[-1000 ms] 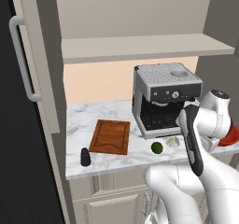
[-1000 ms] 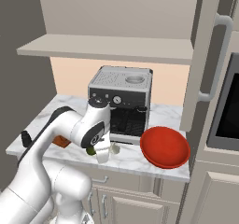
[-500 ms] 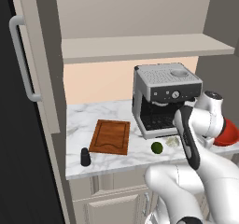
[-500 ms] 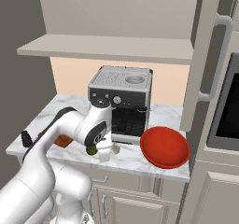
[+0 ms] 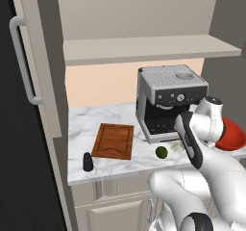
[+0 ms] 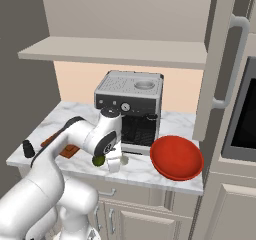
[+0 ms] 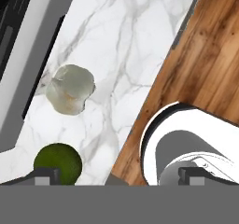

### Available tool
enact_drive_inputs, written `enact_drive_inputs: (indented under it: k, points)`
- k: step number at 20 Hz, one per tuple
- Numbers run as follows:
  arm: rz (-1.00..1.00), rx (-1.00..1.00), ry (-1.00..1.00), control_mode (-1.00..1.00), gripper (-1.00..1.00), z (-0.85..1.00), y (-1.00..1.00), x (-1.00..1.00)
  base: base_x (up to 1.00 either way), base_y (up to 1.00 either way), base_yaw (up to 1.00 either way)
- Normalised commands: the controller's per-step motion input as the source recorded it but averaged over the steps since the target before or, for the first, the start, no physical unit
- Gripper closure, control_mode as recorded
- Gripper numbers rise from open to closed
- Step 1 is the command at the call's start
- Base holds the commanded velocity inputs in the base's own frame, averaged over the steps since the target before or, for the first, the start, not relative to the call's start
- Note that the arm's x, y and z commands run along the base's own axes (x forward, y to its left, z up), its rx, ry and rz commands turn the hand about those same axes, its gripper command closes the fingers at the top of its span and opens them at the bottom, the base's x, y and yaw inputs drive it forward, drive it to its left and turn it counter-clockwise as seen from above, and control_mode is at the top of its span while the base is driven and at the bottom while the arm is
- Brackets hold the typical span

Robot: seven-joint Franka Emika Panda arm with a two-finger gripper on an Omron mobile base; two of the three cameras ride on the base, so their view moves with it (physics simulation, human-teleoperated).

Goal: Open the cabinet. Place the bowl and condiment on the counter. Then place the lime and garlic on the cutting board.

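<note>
**Open gripper hanging over the lime and garlic at the counter's front edge**

The cabinet [image 5: 144,13] is standing open, its doors swung wide to either side and its inner shelf [image 5: 149,48] showing bare from both base cameras. On the marble counter [image 5: 103,121] the cutting board [image 5: 114,140] is lying flat with nothing on it, and the black condiment [image 5: 87,161] is standing upright just off the board's near left corner, close to the counter's front edge. The red bowl [image 6: 177,157] is sitting on the counter to the right of the coffee machine [image 6: 131,111], close to the front edge in the right base camera.

The lime [image 5: 161,152] is resting on the counter in front of the coffee machine, well apart from the board. The garlic [image 7: 71,88] is lying just beside it (pale and lumpy, close against the machine's base in the hand camera).

The gripper [image 7: 116,177] is pointing down over the counter's front edge with its jaws spread wide and holding nothing. One fingertip [image 7: 44,176] is sitting right at the lime in the hand camera; whether it is touching is unclear.
</note>
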Motion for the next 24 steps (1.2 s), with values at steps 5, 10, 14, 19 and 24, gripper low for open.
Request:
enact_drive_inputs:
  k: [5,10,14,19,24]
  points:
    - [0.0,0.0,0.0,-1.0,-1.0,-0.18,0.0,0.11,0.0,0.0,0.0]
    - [0.0,0.0,0.0,-1.0,-1.0,-0.17,-0.02,0.05,0.0,0.0,0.0]
    - [0.0,0.0,0.0,-1.0,-1.0,-0.12,-0.04,0.05,0.0,0.0,0.0]
    - [0.0,0.0,0.0,-1.0,-1.0,-0.05,0.0,0.12,0.0,0.0,0.0]
    - [0.0,0.0,0.0,-1.0,-1.0,0.0,0.0,0.22,0.0,0.0,0.0]
